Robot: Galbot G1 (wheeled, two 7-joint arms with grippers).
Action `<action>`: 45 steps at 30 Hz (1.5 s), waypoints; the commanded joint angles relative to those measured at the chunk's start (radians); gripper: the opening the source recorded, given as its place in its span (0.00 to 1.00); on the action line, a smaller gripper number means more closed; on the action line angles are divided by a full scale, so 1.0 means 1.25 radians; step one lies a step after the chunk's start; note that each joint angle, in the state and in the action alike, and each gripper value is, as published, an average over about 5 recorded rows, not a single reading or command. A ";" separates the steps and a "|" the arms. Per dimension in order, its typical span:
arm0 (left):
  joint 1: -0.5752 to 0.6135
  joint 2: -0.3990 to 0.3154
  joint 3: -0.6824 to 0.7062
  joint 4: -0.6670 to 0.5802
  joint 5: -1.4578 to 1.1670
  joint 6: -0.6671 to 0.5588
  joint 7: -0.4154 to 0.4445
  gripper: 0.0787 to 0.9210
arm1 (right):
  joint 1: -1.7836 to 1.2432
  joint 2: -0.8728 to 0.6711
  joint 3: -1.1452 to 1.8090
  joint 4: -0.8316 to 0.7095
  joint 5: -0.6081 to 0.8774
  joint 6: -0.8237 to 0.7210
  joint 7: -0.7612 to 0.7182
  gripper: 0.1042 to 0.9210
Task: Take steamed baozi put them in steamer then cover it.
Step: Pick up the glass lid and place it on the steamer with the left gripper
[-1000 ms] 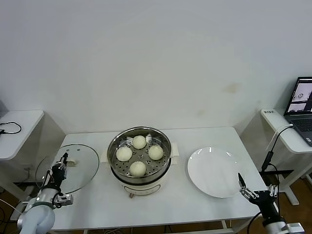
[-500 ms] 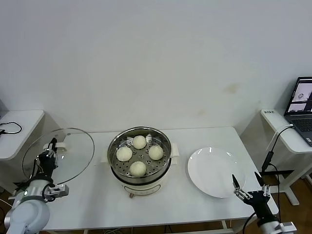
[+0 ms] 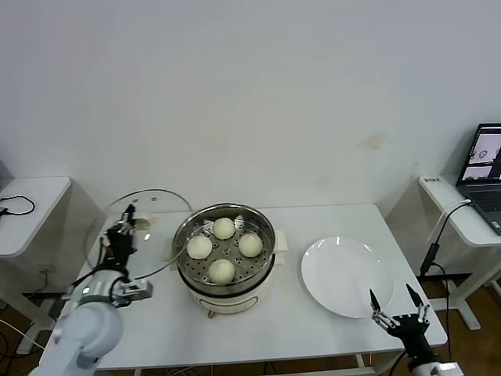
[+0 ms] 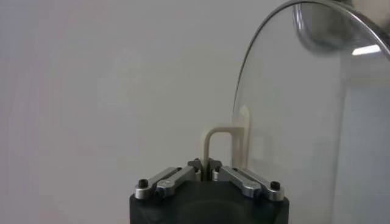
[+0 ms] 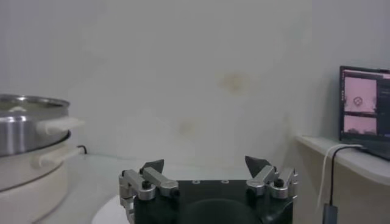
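Observation:
The steamer stands mid-table with its steel tray holding four cream-white baozi. My left gripper is shut on the cream handle of the clear glass cover. It holds the cover lifted and tilted just left of the steamer, the cover's right edge close to the pot rim. The cover fills much of the left wrist view. My right gripper is open and empty at the table's front right corner, beside the plate; the right wrist view shows the steamer far off.
A flat white plate lies to the right of the steamer. A small side table stands at far left. Another side table with a laptop stands at far right, with a cable hanging down.
My left gripper raised the cover higher and carried it right toward the steamer. My right gripper stayed open and drew back slightly at the front right corner.

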 commanded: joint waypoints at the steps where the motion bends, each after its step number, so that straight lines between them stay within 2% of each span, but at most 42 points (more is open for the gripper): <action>1: -0.165 -0.093 0.215 0.023 0.127 0.086 0.087 0.06 | 0.009 0.037 -0.030 -0.014 -0.103 0.003 0.009 0.88; 8: -0.188 -0.152 0.245 0.044 0.223 0.123 0.168 0.06 | 0.024 0.052 -0.053 -0.038 -0.142 0.004 0.012 0.88; 22: -0.194 -0.269 0.319 0.073 0.326 0.145 0.224 0.06 | 0.033 0.060 -0.067 -0.059 -0.171 0.006 0.012 0.88; 29: -0.191 -0.292 0.336 0.096 0.340 0.144 0.220 0.06 | 0.032 0.063 -0.072 -0.062 -0.175 0.008 0.011 0.88; 45: -0.179 -0.301 0.334 0.120 0.351 0.132 0.206 0.06 | 0.027 0.060 -0.074 -0.068 -0.177 0.015 0.010 0.88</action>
